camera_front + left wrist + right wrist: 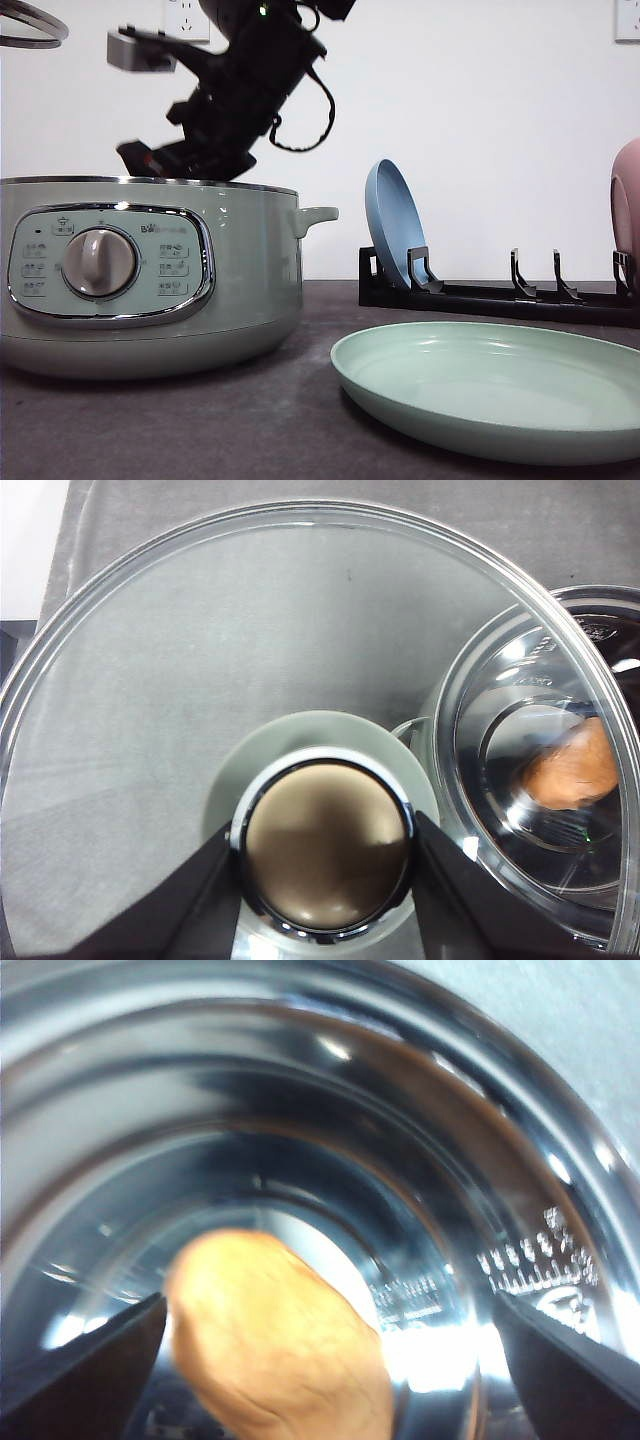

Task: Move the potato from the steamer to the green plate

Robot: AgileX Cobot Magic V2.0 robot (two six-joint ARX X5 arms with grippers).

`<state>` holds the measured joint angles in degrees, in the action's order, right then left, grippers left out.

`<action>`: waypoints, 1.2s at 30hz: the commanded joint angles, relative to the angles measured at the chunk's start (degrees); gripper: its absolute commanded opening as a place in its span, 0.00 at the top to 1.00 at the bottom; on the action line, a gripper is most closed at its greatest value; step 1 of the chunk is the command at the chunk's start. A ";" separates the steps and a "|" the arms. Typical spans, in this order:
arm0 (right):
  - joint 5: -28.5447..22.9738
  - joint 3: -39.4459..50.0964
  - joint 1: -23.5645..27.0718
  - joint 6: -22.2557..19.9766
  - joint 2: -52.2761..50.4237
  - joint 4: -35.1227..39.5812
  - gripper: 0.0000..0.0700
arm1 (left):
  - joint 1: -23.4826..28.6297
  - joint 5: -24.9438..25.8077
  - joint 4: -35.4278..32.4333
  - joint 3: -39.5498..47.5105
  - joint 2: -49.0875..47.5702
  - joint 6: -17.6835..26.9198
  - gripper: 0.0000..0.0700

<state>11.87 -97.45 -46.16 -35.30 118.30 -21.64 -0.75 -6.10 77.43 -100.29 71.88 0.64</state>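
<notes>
The right gripper is reaching down into the open steamer, its dark fingers spread wide with the potato lying between them; whether the pads are touching the skin cannot be told, and nothing looks clamped. In the front view the right arm is dipping past the chrome rim from above. The potato, orange-brown and finely wrinkled, is sitting on the shiny metal floor of the steamer, with stamped fill markings showing on the inner wall beside it. The left gripper is squeezing the brown knob of the glass lid, one finger pressing on each side, and is holding the lid up off the pot and off to one side; through the glass the potato is showing as an orange blur inside the bowl below. From the front, an edge of the lid is hanging high above the steamer's left side. The green plate is resting bare on the dark table just to the right of the steamer. Behind it a black dish rack is holding a blue plate upright, with a pink plate at its far right end.
</notes>
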 commanded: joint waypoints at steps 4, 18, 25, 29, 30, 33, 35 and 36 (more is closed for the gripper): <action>-0.02 -0.92 0.57 -2.25 2.58 -0.58 0.12 | 0.09 -0.32 -2.06 -2.40 -0.17 -0.21 1.00; 3.22 -0.92 2.08 -1.43 3.98 -1.48 0.18 | -0.02 0.77 -2.45 -2.40 -0.17 -0.26 1.00; 3.30 -0.92 1.62 -1.30 5.97 -1.46 0.23 | -0.02 0.80 -2.35 -2.40 -0.17 -0.22 1.00; 2.89 -0.92 1.63 -1.25 6.20 -0.62 0.32 | -0.02 0.80 -2.43 -2.40 -0.17 -0.21 1.00; 2.72 -0.92 1.63 -1.17 6.20 -0.38 0.37 | -0.02 0.80 -2.43 -2.40 -0.17 -0.21 1.00; 1.58 -0.92 1.63 -0.66 6.20 0.34 0.55 | -0.02 0.80 -2.43 -2.40 -0.17 -0.21 1.00; 1.13 -0.92 1.63 0.24 6.20 0.67 0.64 | -0.02 0.80 -2.43 -2.40 -0.17 -0.21 1.00; 1.17 -0.92 1.63 0.63 6.20 0.85 0.68 | -0.02 0.80 -2.43 -2.40 -0.17 -0.21 1.00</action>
<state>13.44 -97.80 -43.90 -35.81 122.41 -20.74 -0.78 -5.37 77.32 -100.29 71.88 0.51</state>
